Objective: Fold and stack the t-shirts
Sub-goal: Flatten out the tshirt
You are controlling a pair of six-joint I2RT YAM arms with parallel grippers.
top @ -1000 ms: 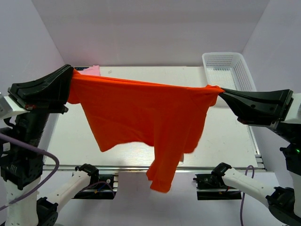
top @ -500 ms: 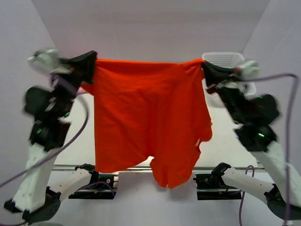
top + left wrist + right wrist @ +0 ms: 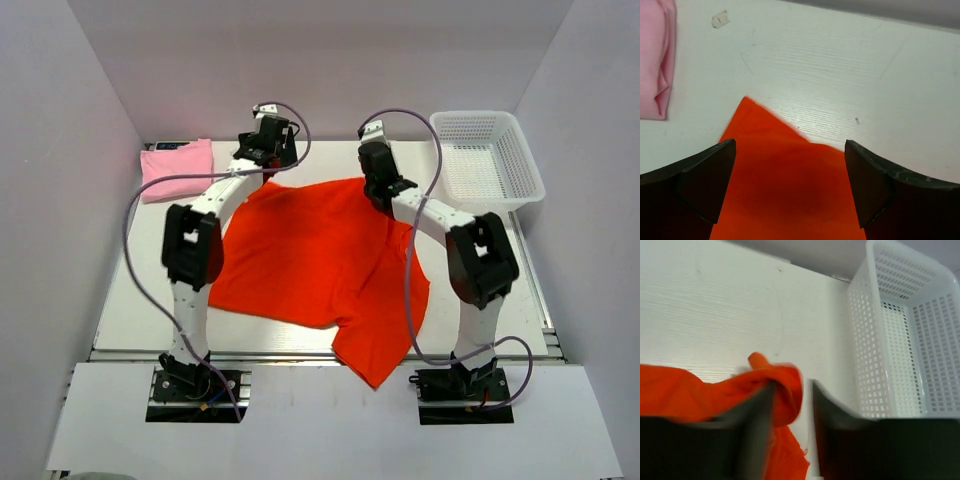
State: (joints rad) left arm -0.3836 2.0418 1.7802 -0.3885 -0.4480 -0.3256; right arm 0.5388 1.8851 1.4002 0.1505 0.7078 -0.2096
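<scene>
A second ago you had the orange t-shirt (image 3: 310, 255) hanging stretched between both arms. Now it lies spread across the middle of the worktop (image 3: 150, 270), with one end draped over the 6 o'clock edge. The left end effector (image 3: 790, 145) is spread wide above the shirt's far corner, so that side is released. The right end effector (image 3: 792, 385) is narrowly parted around bunched orange cloth, and I cannot tell if it grips. Judging from this, folding can start. The folded pink t-shirt (image 3: 178, 170) waits at 10 o'clock. No readable writing shows anywhere.
</scene>
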